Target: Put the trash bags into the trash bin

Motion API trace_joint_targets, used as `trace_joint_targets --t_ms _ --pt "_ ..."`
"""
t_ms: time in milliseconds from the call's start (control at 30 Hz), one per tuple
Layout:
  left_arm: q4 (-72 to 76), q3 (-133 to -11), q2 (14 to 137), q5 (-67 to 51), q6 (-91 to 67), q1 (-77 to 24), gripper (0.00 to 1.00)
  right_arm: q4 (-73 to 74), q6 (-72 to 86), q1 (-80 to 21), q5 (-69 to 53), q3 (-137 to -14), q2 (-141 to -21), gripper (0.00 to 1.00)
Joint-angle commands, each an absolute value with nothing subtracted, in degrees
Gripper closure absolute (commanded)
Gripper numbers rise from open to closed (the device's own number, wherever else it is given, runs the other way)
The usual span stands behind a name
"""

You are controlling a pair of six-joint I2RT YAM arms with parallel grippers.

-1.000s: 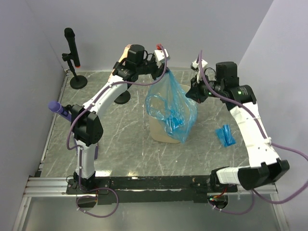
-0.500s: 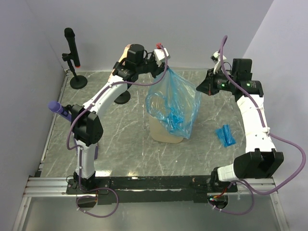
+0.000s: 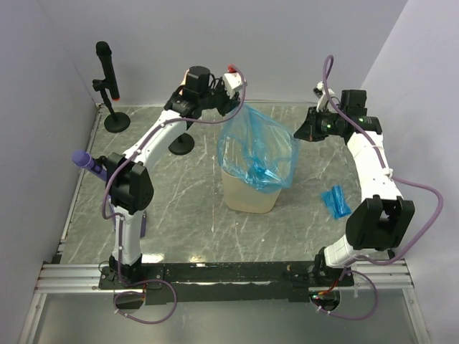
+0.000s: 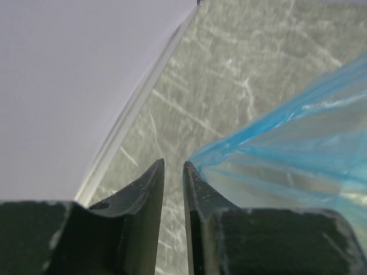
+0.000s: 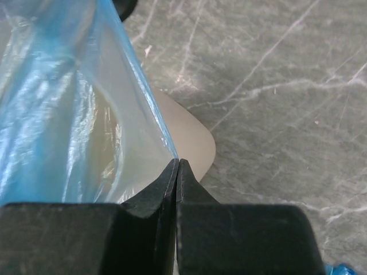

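Left gripper (image 4: pixel 172 165): narrow gap, bag (image 4: pixel 298 143) corner at its tip
Right gripper (image 5: pixel 176 163): pinches bag rim
Advice: pull rim evenly over bin (image 3: pixel 247 199), frame centre

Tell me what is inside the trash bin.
The lower part of a translucent blue trash bag hangs into the trash bin, bunched into darker folds. The bag covers the bin's opening, so its floor and anything beneath cannot be seen.

Left arm (image 3: pixel 154 137), right arm (image 3: pixel 369 165): white links, black joint housings. Purple cables (image 3: pixel 328 72) run along each, looping at the bases. Left gripper (image 4: pixel 172 165) fingers matte black, tapered.
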State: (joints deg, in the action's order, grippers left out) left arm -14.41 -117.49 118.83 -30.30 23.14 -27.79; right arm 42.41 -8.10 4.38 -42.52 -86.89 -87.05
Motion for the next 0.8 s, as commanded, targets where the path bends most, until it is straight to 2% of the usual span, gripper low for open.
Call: trace_joint_targets --t_ms 0,333,433,467,567,633,700,767 --pt "-15.6 -113.0 117.6 -29.1 23.5 -27.4 0.75 40.6 -8.4 4.7 -41.7 -84.6 -87.8 1.00" --pt "-16.1 -96.7 110.0 -29.1 23.7 -26.1 0.81 40.8 -6.8 3.9 -41.2 -74.4 -86.0 1.00" --pt "-17.3 -94.6 107.9 -27.9 22.4 -25.1 0.80 41.8 -6.0 4.0 -40.0 -73.7 -85.5 1.00" --pt "-18.4 -94.7 107.1 -27.9 21.3 -24.4 0.77 42.6 -6.1 4.0 -39.4 -74.3 -84.8 1.00" --pt "-23.3 -93.3 102.2 -29.0 19.4 -21.2 0.60 45.3 -7.1 4.9 -37.5 -76.0 -81.7 0.77" --pt "-25.1 -89.1 96.9 -29.4 22.7 -19.8 0.54 47.0 -8.7 5.8 -36.7 -76.9 -78.9 0.62" --pt "-26.3 -83.4 90.6 -28.9 27.7 -19.4 0.49 48.5 -9.8 6.8 -34.2 -77.2 -76.1 0.53" --pt "-28.6 -78.3 83.4 -31.3 32.4 -19.3 0.46 50.5 -10.9 8.7 -34.5 -77.3 -73.9 0.49"
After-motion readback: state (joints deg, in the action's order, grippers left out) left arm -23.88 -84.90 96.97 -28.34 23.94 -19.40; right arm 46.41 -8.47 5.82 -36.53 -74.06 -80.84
